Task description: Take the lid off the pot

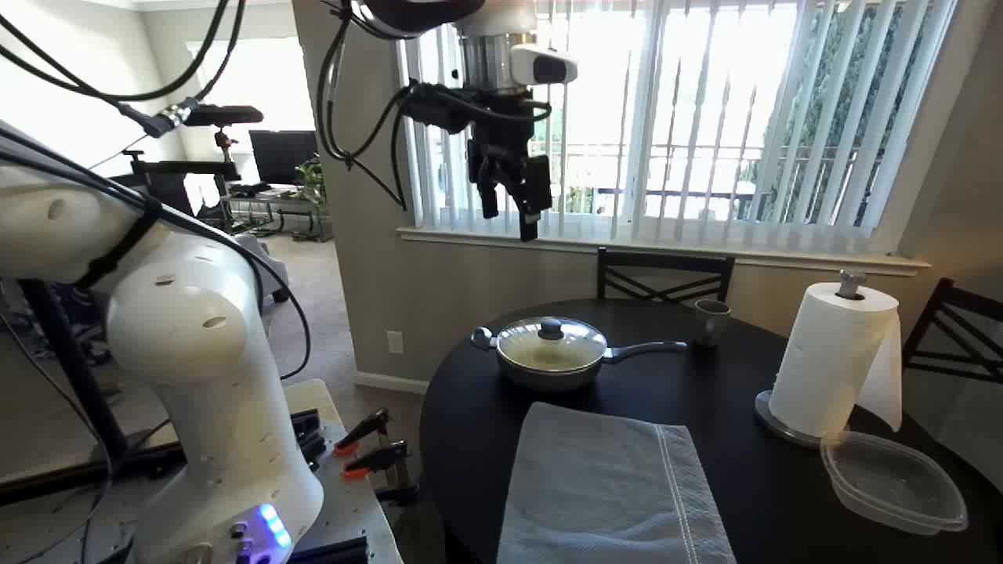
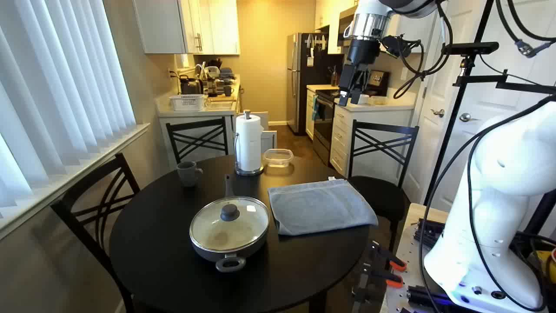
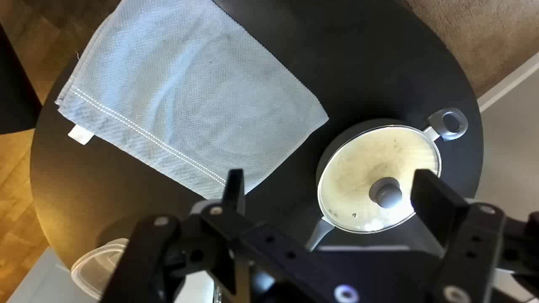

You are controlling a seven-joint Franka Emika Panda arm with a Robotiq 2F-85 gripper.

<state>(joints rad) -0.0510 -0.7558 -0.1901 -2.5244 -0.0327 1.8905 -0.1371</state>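
Note:
The lid (image 1: 548, 352) is round clear glass with a metal rim and a dark grey knob. It sits on the pot (image 1: 548, 381), a shallow grey pan on the dark round table. Both exterior views show the lid (image 2: 234, 232) and the pot (image 2: 255, 247). The long handle (image 1: 646, 349) points away from the robot. My gripper (image 1: 509, 218) is open and empty, high above the table; it also shows in an exterior view (image 2: 349, 99). In the wrist view the gripper's fingers (image 3: 329, 176) are wide apart, with the lid (image 3: 366, 164) far below, nearer the right finger.
A grey-blue cloth (image 1: 603, 478) lies beside the pot. A paper towel roll (image 1: 831, 360), a clear plastic container (image 1: 893, 486) and a grey mug (image 1: 711, 319) stand on the table (image 1: 729, 415). Chairs (image 2: 382, 143) surround it. A window with blinds is behind.

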